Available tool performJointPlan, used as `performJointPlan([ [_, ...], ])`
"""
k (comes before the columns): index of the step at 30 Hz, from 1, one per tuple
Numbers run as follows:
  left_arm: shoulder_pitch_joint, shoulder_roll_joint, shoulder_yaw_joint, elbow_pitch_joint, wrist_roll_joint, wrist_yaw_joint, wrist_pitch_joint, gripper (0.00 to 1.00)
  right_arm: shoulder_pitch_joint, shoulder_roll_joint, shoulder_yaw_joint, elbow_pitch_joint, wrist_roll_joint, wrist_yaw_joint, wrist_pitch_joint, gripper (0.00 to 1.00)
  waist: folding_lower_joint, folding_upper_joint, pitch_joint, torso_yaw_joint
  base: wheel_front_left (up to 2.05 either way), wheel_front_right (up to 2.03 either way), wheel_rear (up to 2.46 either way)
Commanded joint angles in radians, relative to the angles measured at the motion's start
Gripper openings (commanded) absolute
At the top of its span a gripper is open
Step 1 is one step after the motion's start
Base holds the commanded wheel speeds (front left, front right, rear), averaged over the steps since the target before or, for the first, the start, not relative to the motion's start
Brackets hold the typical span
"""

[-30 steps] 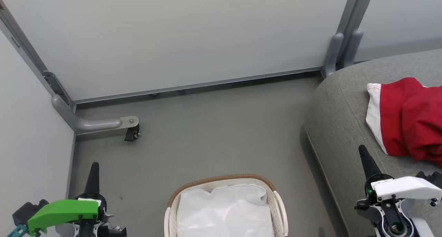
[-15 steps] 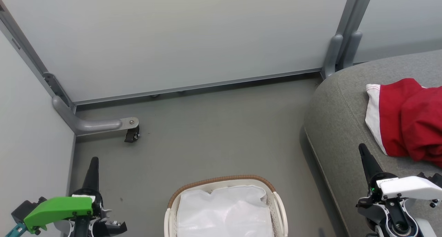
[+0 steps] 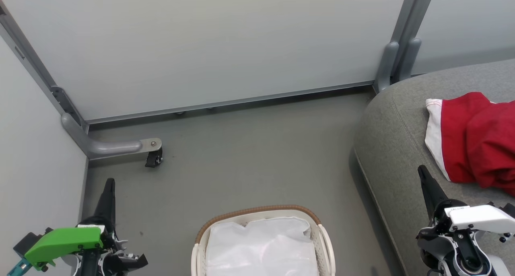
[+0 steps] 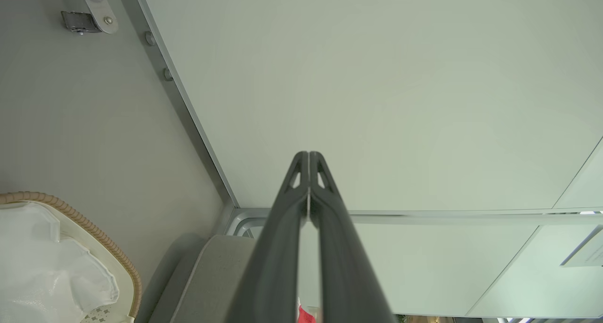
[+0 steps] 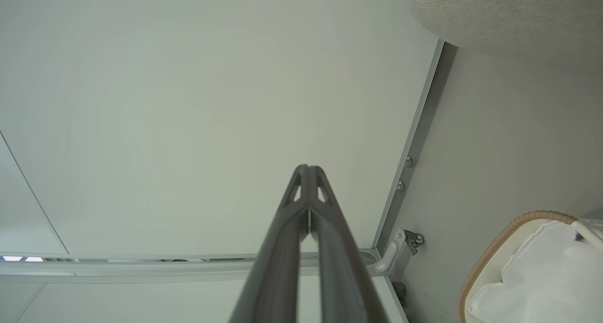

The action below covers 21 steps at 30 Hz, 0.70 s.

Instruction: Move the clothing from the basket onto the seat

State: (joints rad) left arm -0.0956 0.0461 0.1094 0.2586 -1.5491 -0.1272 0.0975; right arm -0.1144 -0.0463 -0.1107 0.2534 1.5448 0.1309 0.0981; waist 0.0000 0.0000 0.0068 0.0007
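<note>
Head view:
- clothing [image 3: 478, 143], a red heap with a white edge band, lies on the grey seat [image 3: 394, 147] at the right
- right gripper [image 3: 422, 171] stands over the seat's front edge; the heap is just beyond its tip and to the right, apart from it
- left gripper [image 3: 109, 182] stands over the floor [image 3: 249, 155] at far left, well apart from the clothing
- basket [image 3: 257, 209] sits on the floor between the two grippers, with a white liner [image 3: 261, 244] inside

Left wrist view:
- left gripper [image 4: 308, 156] has its jaws pressed together at the tips, holding nothing
- basket [image 4: 94, 233] rim and liner [image 4: 42, 266] show at lower left, seat [image 4: 212, 271] beside them
- a red sliver of clothing [image 4: 305, 315] shows between the finger bases, far behind

Right wrist view:
- right gripper [image 5: 307, 168] has its jaws closed tip to tip, holding nothing
- basket [image 5: 499, 238] with liner [image 5: 541, 276] at lower right, seat [image 5: 509, 12] at upper right
</note>
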Motion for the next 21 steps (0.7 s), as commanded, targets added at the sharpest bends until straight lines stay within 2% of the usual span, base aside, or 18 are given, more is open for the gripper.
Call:
performJointPlan([
  [1, -0.019, 0.007, 0.005, -0.009, -0.019, -0.006, 0.007, 0.0, 0.009, -0.006, -0.003, -0.007, 0.022, 0.0, 0.007, 0.0, 0.0, 0.0, -0.001, 0.0, 0.0, 0.0, 0.0],
  [9, -0.019, 0.007, 0.007, -0.017, -0.068, -0.006, 0.021, 0.0, 0.011, -0.007, -0.005, -0.012, 0.073, 0.0, 0.02, 0.0, 0.0, 0.0, -0.004, -0.001, 0.0, 0.0, 0.0],
  [21, -0.018, 0.007, 0.006, -0.015, -0.065, -0.006, 0.02, 0.0, 0.011, -0.007, -0.005, -0.011, 0.07, 0.0, 0.02, 0.0, 0.0, 0.0, -0.004, -0.001, 0.0, 0.0, 0.0],
])
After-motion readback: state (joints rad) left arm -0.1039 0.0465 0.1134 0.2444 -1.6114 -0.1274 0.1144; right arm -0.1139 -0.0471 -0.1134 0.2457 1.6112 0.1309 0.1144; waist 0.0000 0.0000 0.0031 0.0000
